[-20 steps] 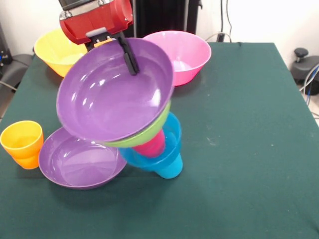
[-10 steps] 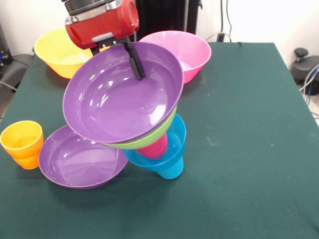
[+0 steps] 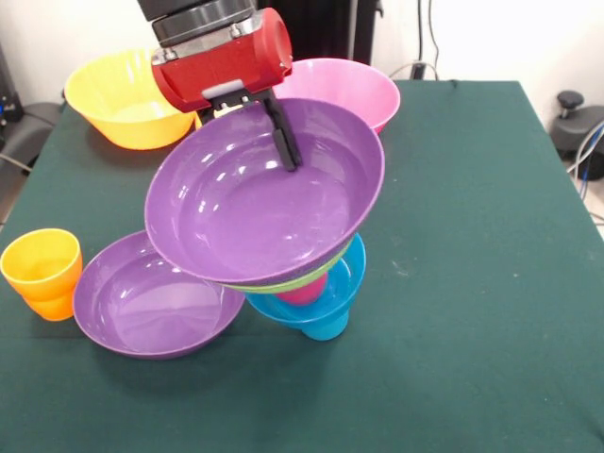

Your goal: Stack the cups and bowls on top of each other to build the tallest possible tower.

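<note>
My gripper [image 3: 276, 121] is shut on the far rim of a wide purple bowl [image 3: 264, 203], one dark finger showing inside the rim. The bowl hangs tilted toward the camera, right over the tower. Beneath it the tower shows a lime green bowl's edge [image 3: 283, 285], a red cup [image 3: 302, 291], a small blue bowl [image 3: 330, 288] and a blue cup [image 3: 326, 328] at the base. A second purple bowl [image 3: 151, 307] lies on the table to the left, touching the tower. A yellow cup sits nested in an orange cup [image 3: 42, 272] at the left edge.
A large orange-yellow bowl [image 3: 118, 99] and a large pink bowl [image 3: 354, 90] stand at the far side of the green table [image 3: 472, 245]. Cables and equipment lie past the table's right edge.
My gripper has carried the purple bowl to the right, so it now sits more squarely over the tower and hides most of the green bowl.
</note>
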